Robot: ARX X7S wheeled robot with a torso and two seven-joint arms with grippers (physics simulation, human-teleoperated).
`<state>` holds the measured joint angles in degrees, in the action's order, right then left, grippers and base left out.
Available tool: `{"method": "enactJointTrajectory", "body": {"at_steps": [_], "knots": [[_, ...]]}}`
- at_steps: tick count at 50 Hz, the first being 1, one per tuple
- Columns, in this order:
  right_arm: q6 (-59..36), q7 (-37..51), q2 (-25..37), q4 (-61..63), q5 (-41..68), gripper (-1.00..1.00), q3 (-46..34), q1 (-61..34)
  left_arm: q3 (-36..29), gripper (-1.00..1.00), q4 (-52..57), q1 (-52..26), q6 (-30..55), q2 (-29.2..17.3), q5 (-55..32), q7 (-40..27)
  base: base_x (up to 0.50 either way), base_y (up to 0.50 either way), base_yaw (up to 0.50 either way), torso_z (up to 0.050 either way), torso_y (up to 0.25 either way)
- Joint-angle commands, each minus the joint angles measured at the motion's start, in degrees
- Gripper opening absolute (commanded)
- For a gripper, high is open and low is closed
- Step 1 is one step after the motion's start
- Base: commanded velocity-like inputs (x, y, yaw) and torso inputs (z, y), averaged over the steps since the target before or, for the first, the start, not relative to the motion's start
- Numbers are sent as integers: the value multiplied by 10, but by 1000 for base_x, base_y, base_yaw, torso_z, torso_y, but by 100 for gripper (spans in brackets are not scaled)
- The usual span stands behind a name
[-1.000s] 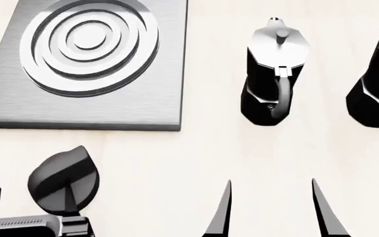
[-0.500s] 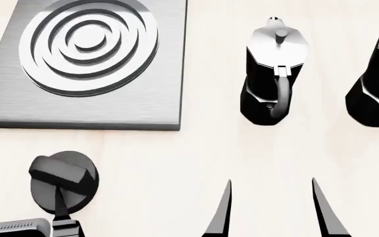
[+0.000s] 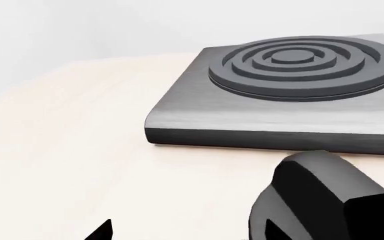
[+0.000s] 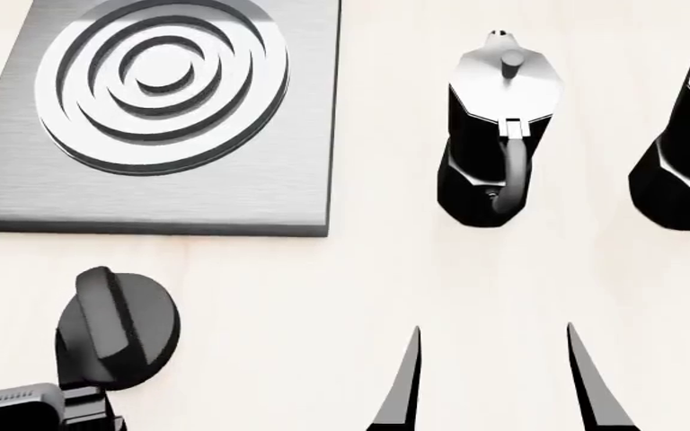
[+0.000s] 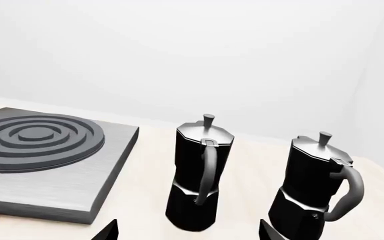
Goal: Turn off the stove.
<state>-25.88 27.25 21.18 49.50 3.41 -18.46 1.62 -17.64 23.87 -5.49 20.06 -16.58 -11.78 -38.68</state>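
Observation:
The stove (image 4: 165, 117) is a grey square plate with a ringed burner, at the far left of the head view. It also shows in the left wrist view (image 3: 279, 100) and the right wrist view (image 5: 38, 155). Its black ridged knob (image 4: 118, 328) lies on the table in front of it, ridge now nearly upright. My left gripper (image 3: 188, 232) is open. One fingertip (image 3: 275, 231) overlaps the knob (image 3: 332, 200), and the other is well off to its side. My right gripper (image 4: 492, 329) is open and empty, in front of the moka pots.
Two black-and-silver moka pots (image 4: 495, 135) (image 4: 686, 144) stand right of the stove, handles toward me. They also show in the right wrist view (image 5: 199, 175) (image 5: 315, 190). The light wooden table (image 4: 321, 287) ends at a white wall behind.
The knob's ridge has turned from slanted, through lying across, to nearly upright. My left gripper has slid left in the head view. The right arm has not moved.

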Motion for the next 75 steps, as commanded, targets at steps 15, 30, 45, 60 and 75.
{"method": "enactJointTrajectory", "body": {"at_steps": [15, 30, 45, 60, 75], "knots": [[1, 4, 3, 0, 2, 100, -3, -1, 2, 100, -57, -35, 10, 1, -19, 7, 0, 0, 0, -1, -3], [2, 5, 5, -2, 5, 100, -4, -2, 7, 100, -36, -29, 2, -5, -6, -12, 0, 0, 0, -1, -2], [1, 7, 7, -3, 7, 100, -7, -4, 7, 100, -14, -21, -6, -14, 5, -23, 0, 0, 0, 0, 0], [1, 9, 9, -4, 6, 100, -11, -4, 10, 100, 8, -17, -14, -23, 28, -42, 0, 0, 0, 0, 0], [22, 9, 11, -16, 8, 100, -11, -3, 14, 100, 59, 2, -14, -47, 0, -19, 0, 0, 0, 0, 0]]}}
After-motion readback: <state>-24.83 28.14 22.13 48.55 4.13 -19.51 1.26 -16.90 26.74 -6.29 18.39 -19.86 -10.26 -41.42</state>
